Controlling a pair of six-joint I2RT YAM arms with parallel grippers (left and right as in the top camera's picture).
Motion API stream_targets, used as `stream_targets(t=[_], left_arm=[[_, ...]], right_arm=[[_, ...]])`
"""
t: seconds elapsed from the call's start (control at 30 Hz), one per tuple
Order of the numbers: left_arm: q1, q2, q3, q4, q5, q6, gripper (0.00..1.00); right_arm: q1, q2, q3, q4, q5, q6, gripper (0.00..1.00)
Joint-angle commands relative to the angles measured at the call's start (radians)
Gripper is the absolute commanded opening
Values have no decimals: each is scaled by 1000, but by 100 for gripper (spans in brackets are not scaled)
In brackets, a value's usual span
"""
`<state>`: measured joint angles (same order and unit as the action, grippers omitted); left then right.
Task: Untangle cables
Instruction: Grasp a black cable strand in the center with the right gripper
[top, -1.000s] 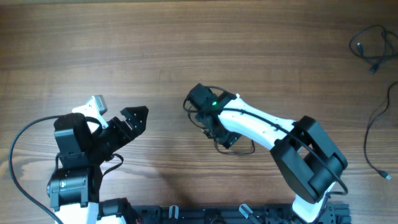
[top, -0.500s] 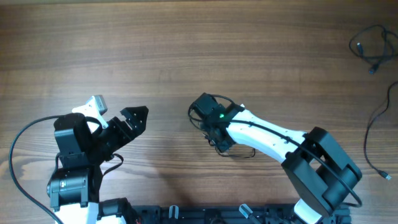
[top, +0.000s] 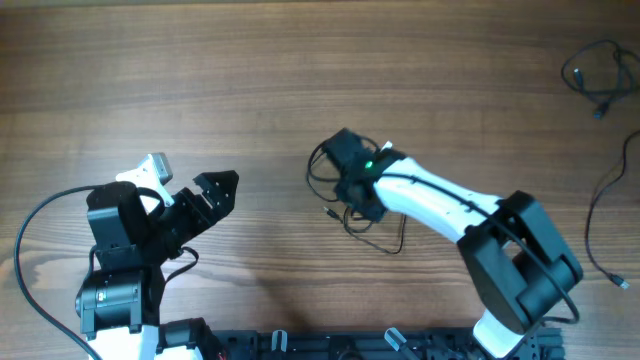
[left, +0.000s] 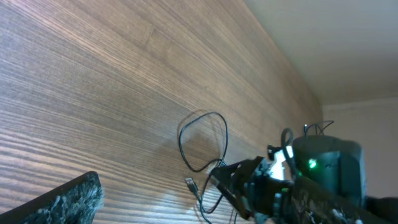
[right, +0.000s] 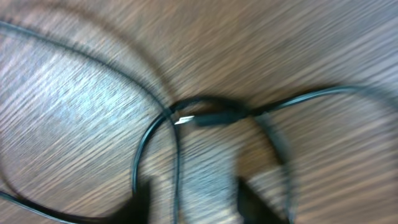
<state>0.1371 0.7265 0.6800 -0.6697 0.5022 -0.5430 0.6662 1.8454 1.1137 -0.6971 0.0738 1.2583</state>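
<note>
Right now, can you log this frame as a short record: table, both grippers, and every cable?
surface: brown wood-grain table
left gripper: open, empty, near left, apart from cables
right gripper: over thin black tangled cables mid-table; grip unclear, wrist view blurred
other cables: small black bundle in far right corner; one loose black cable along right edge
</note>
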Motion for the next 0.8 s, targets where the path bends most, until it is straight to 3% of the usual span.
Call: stream_targets(t=[0.0,0.27,0.6,0.77], left_arm=[[-4,-4,6,3,12,12,100],[-4,-4,6,3,12,12,100],[-4,-4,6,3,12,12,100],[-4,-4,6,3,12,12,100]], right_arm=[[-20,-93,104,-102,27,-145,100],[-19,-148,88,-181,71,-81,100],[24,-2,44,-121,92,-76,100],[34,83,44,-106,140,7,100]])
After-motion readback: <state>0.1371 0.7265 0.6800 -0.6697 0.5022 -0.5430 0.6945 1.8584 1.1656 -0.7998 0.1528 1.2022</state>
